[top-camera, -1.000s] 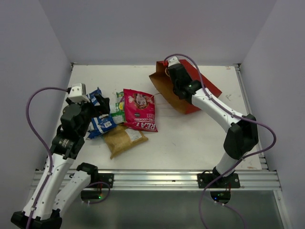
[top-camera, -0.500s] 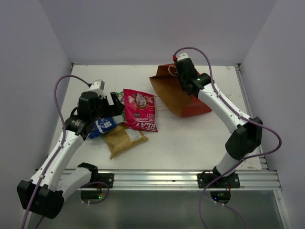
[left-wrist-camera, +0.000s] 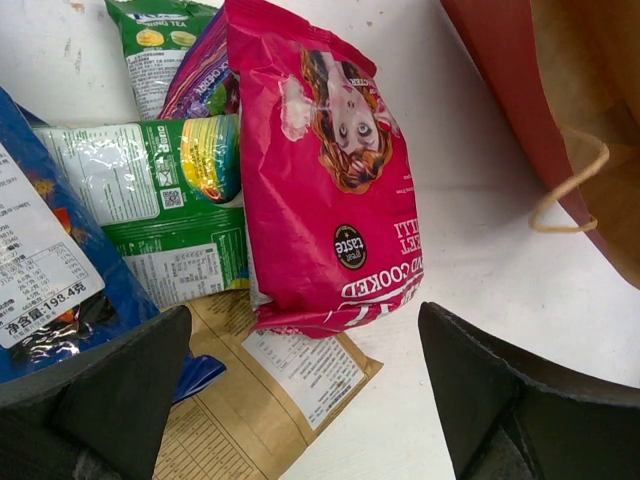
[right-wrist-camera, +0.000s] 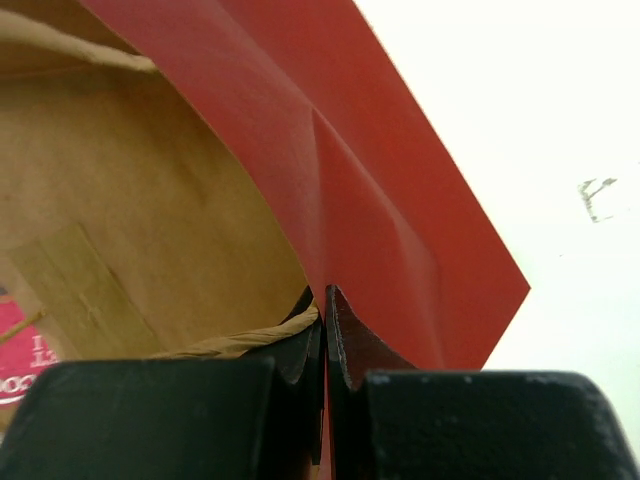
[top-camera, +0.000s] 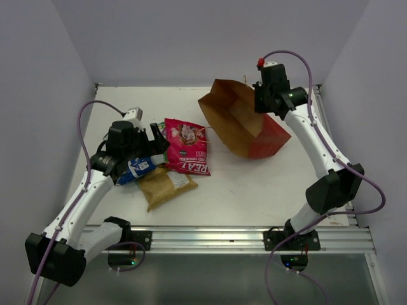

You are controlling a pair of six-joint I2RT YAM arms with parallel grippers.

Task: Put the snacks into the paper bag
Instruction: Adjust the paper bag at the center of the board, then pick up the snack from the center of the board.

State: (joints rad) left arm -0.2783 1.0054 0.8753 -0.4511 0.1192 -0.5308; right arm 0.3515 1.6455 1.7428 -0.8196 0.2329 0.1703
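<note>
At the near side of the table, the left gripper hung low over the snack pile with its jaws spread to their widest and nothing between them. Under the gap lay the tan-brown packet. The lower edge of the large pink packet overlapped it and ran on straight ahead of the claw. The blue-and-white packet lay beside one finger. Just beyond it was a green packet, tucked under the pink one. Further ahead lay a second green packet and the purple candy packet. The paper bag lay tipped past the pile, apart from it, its brown inside facing the packets. At the far side, the right gripper was pinched tight on the bag's red wall, a twine handle just beside its fingers.
</note>
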